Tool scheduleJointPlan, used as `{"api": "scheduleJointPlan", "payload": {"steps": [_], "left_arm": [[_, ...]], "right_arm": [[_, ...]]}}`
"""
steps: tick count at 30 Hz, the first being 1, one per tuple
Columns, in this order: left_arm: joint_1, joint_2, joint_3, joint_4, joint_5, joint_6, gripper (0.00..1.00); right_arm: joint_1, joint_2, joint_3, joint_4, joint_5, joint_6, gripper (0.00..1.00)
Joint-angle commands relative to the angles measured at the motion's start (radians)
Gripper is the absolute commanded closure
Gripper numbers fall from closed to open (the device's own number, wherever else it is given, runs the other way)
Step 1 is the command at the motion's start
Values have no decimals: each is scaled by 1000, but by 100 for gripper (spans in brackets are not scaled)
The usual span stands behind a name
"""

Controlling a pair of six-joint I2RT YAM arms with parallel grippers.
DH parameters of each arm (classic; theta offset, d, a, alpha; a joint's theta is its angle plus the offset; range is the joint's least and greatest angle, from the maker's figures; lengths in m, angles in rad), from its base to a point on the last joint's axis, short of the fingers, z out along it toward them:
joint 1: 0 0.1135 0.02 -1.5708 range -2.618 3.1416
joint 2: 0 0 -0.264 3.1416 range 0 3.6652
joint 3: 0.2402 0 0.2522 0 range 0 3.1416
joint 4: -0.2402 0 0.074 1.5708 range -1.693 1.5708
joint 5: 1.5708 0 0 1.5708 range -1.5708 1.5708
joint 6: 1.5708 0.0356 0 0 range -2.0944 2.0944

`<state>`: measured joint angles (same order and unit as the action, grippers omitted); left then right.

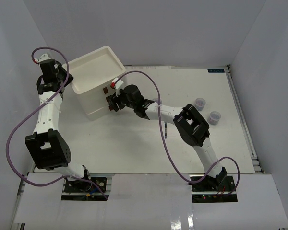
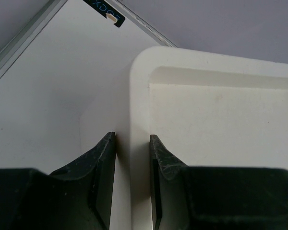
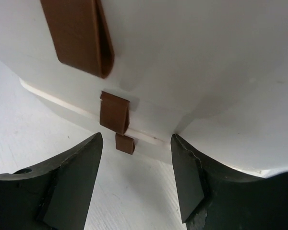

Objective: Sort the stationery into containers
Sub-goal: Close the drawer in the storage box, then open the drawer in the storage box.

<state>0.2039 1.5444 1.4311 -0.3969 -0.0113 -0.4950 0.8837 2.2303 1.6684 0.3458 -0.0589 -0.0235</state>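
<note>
Top external view has the boxy white plastic drawer unit (image 1: pixel 88 100) far-left on the table (image 1: pixel 134 148), my left gripper (image 2: pixel 133 139) pinching its rim, likely as a brace, my right gripper (image 3: pixel 137 136) gaping before its small brown handles (image 3: pixel 114 116).

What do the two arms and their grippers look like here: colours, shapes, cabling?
The left arm and right arm both have white links between boxy black joint housings. A purple cable loops loosely along each arm. The left gripper and right gripper carry matte black, wedge-shaped fingers with slightly scuffed edges.

White drawer unit (image 1: pixel 88 97) far-left; clear jars (image 1: pixel 199 102) right
</note>
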Motion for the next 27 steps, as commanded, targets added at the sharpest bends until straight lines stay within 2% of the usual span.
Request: {"api": "scheduleJointPlan", "payload": {"steps": [1,6,12,19,25,27], "left_arm": [[-14,-10,-58,-125,217,-96,92],[-14,-13,-83,-74,240,-106,90],[-12,-36,-110,-31,208,-109,89],[8,-26,-121,-11,226,-146,88],[8,-38,-127,6,205,-160,89],[8,-43,-130,6,209,-155,87]], "right_arm": [[-14,-69,-64,105,1,-39,35],[-12,-90,-196,153,22,13,35],[4,-58,-219,174,50,56,35],[26,-83,-317,306,139,85,35],[31,-84,-311,349,189,28,34],[24,-75,-286,348,189,-8,34]]}}
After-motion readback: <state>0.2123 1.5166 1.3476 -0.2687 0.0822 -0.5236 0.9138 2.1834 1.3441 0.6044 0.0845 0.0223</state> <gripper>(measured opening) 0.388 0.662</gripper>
